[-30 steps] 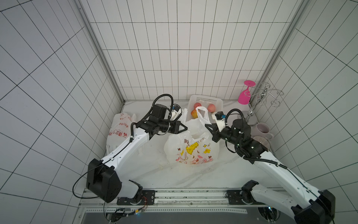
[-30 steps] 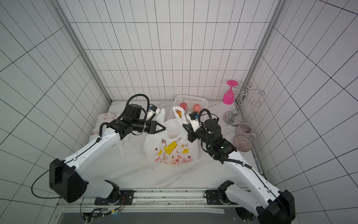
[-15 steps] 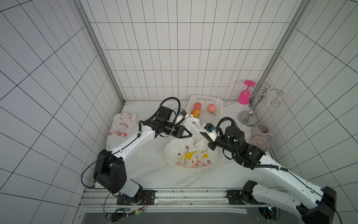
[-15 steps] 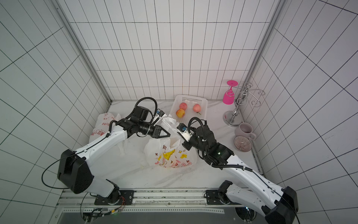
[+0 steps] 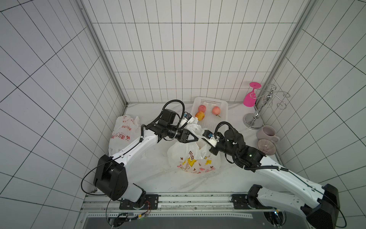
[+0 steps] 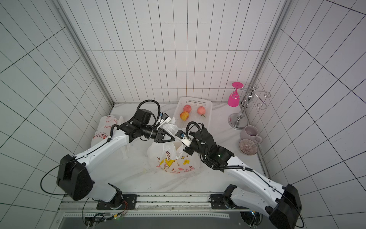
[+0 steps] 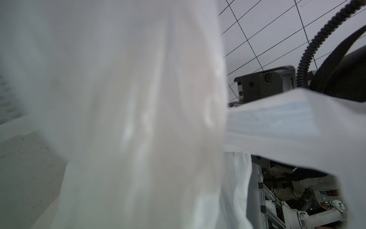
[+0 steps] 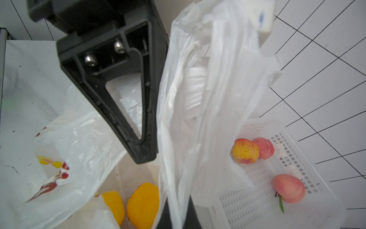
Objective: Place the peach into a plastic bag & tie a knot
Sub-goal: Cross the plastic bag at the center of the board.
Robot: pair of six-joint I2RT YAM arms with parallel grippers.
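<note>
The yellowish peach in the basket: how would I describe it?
Look to the back wall, where a white basket holds three peaches. Two sit together; a pink peach with a leaf lies apart. Yours is the yellow-orange peach; its partner is reddish-pink.

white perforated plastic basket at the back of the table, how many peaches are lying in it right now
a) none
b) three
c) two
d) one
b: the white perforated plastic basket holds three fruits, a pink peach, a yellow-red peach touching it, and a pink peach with a green stem lying apart from them.
</note>
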